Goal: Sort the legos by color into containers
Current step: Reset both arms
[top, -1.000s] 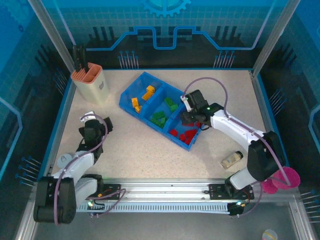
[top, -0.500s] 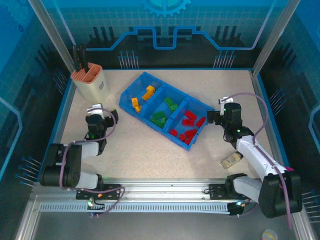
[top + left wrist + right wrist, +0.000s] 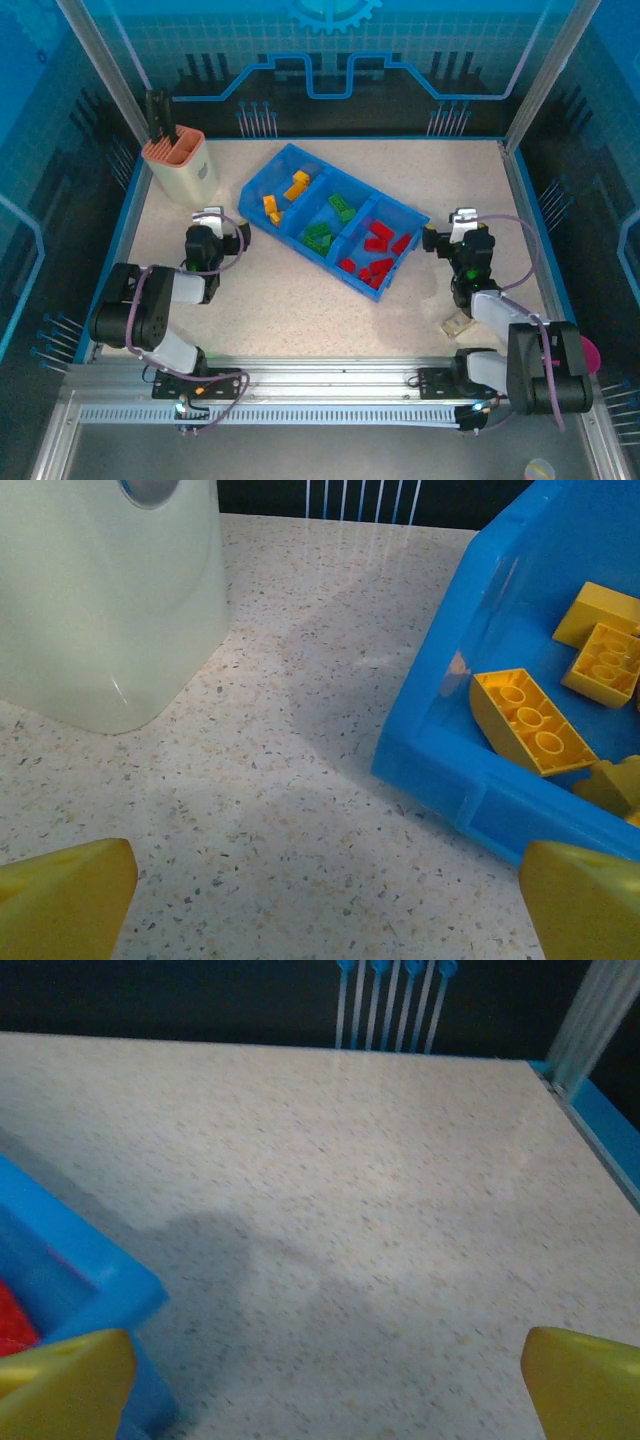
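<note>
**Retreat of both arms from the tray.** Top view, with wrist views as insets. One second ago the right claw hung over the tray, above its right-hand compartment. Half a second ago it had drawn off to the right of the tray, and now it sits further back with its arm folded toward its base. Its two yellow fingertips stand wide apart with nothing between them. The left claw has likewise folded in, ending just off the tray's left corner between the tray and the beige holder. It too is spread wide and empty.

Contents of the tray, left to right:
- yellow bricks in the left compartment (two show clearly in the left wrist view)
- green bricks in the middle compartment
- red bricks in the right compartment — now uncovered

No colour appears mixed, and no brick can be made out loose on the table around the tray. A small pale object lies to the right of the tray, nearer the arm bases — it does not look like a brick.

Reading: the last red brick was probably just dropped, the sorting looks finished, and both arms appear to be returning to rest.
</note>
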Action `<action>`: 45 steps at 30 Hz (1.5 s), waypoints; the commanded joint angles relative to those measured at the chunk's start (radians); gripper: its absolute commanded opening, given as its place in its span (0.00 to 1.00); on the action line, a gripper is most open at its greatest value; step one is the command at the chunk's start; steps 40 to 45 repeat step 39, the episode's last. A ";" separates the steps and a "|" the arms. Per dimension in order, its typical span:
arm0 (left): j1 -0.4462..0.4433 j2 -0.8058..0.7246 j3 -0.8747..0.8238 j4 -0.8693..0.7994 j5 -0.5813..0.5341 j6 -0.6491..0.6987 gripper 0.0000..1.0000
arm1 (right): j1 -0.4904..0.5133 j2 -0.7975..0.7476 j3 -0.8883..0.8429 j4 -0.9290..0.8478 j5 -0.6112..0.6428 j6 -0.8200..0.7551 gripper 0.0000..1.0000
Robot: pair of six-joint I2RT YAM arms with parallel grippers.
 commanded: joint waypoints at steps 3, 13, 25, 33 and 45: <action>0.006 -0.005 0.014 0.016 0.028 0.018 0.99 | -0.004 -0.017 -0.015 0.008 -0.120 0.019 1.00; 0.008 -0.005 0.013 0.018 0.029 0.018 0.99 | 0.061 0.381 -0.025 0.513 -0.151 -0.054 1.00; 0.022 -0.005 0.013 0.017 0.054 0.009 0.99 | 0.052 0.350 0.075 0.263 -0.128 -0.036 1.00; 0.022 -0.005 0.014 0.016 0.056 0.009 0.99 | 0.059 0.352 0.081 0.257 -0.119 -0.042 1.00; 0.022 -0.005 0.016 0.013 0.054 0.011 0.99 | 0.076 0.353 0.068 0.280 -0.082 -0.051 1.00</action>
